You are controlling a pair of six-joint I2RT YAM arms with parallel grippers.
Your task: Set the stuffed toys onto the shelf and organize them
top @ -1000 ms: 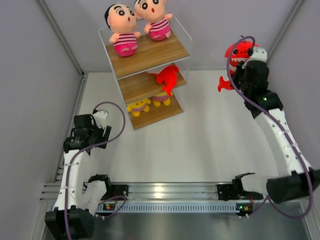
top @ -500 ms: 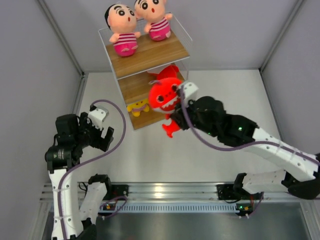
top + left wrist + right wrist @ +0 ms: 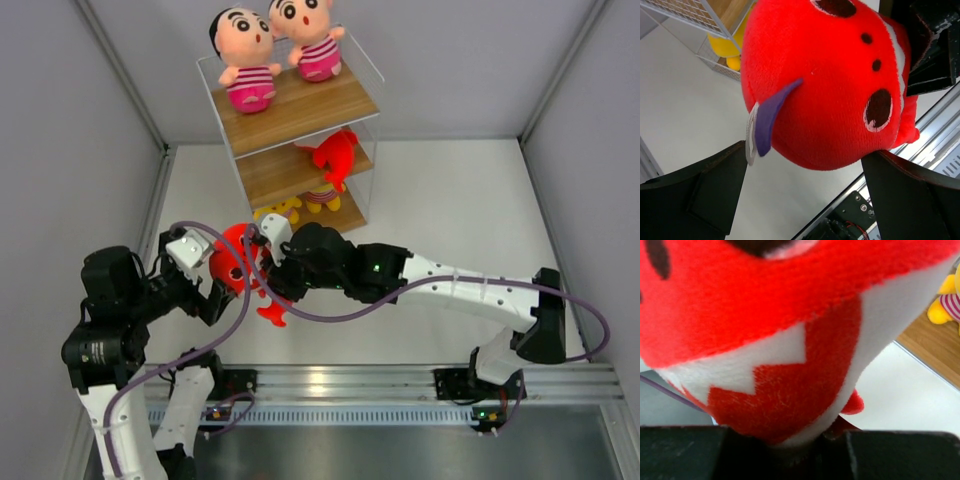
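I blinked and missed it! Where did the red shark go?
The right tool carried the red shark from the far right side across to the near left. It now holds the shark inside the open left tool, which rose to meet it. The shelf and the boy dolls on top stayed put.

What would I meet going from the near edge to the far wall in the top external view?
Metal rail → red shark gripped in the right claw → yellow dolls on the bottom board of the shelf → second red shark on the middle board → boy dolls on the top board.
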